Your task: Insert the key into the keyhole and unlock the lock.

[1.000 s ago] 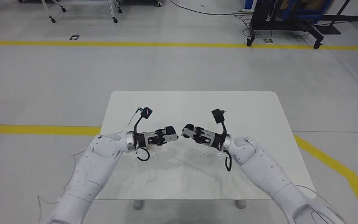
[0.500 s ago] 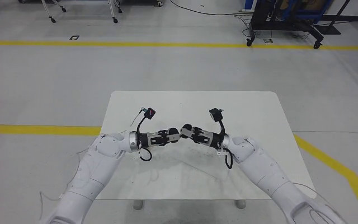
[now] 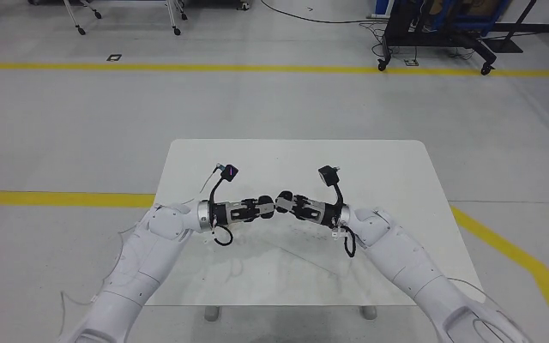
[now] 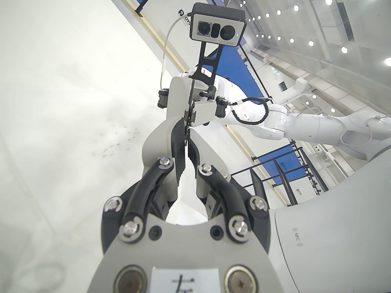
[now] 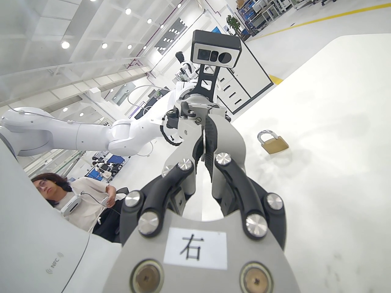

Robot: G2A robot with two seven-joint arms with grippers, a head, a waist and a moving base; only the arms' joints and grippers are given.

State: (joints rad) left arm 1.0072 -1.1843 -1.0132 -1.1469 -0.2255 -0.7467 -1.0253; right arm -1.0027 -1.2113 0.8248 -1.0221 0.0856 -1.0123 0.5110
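Note:
A brass padlock (image 5: 273, 143) with a silver shackle lies flat on the white table (image 3: 386, 171), off to one side of the gripper tips. My right gripper (image 5: 204, 132) is shut on a thin silver key (image 5: 203, 141), seen edge-on between its pads. My left gripper (image 4: 186, 129) faces it tip to tip, its fingers pressed nearly together. In the top view the left gripper (image 3: 272, 206) and the right gripper (image 3: 280, 204) meet above the table's middle. I cannot tell whether the left fingers touch the key.
Both forearms stretch low across the table from its near side. The table edge (image 3: 296, 141) lies far behind them, with bare white surface all around. A yellow floor line (image 3: 69, 199) runs past the table.
The two arms have closed in on each other. A small gap between the gripper tips a second ago is gone, and the tips now meet.

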